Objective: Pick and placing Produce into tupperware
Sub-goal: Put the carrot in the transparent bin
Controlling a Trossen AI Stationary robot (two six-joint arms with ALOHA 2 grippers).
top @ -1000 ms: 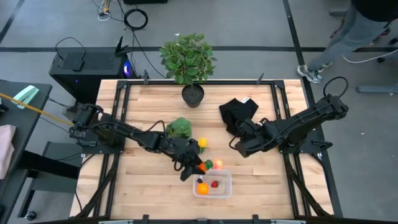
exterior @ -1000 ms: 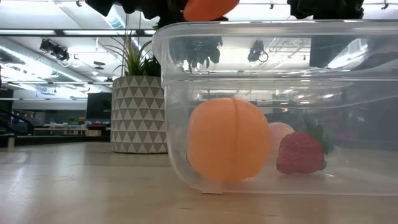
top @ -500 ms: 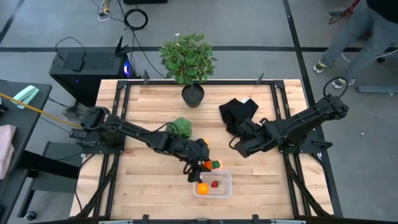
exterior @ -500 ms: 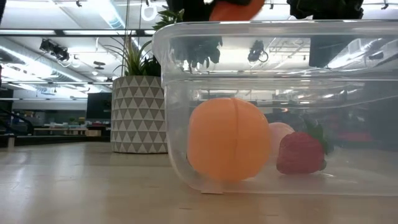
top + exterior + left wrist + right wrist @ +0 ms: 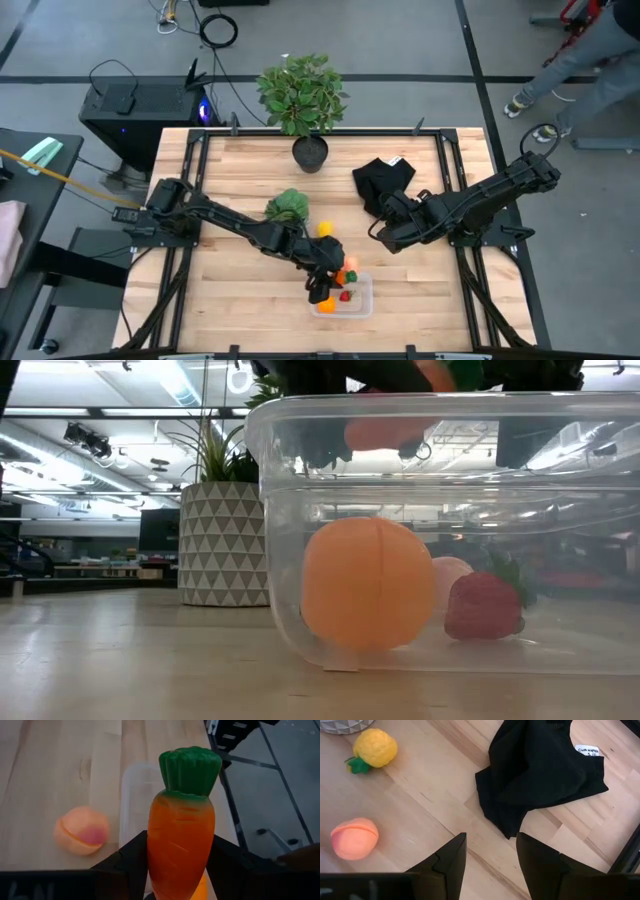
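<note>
Two robot arms, both dark — near black throughout, matte finish, built of slender tubular links joined by bulkier rounded joint housings.

Left arm (image 5: 230, 225): long, thin links; a blocky dark base unit at the worktop's edge, with a yellowish cable running off from that side.

Right arm (image 5: 480, 205): thicker-looking links; a thin black cable loops up above its shoulder joint.

Left gripper (image 5: 180, 865): two black fingers with flat, angular faces and sharp slanted edges.

Right gripper (image 5: 490, 865): matching pair of black fingers, wedge-shaped, smooth plastic-like surface; faint pale markings on the dark housing at the wrist.
</note>
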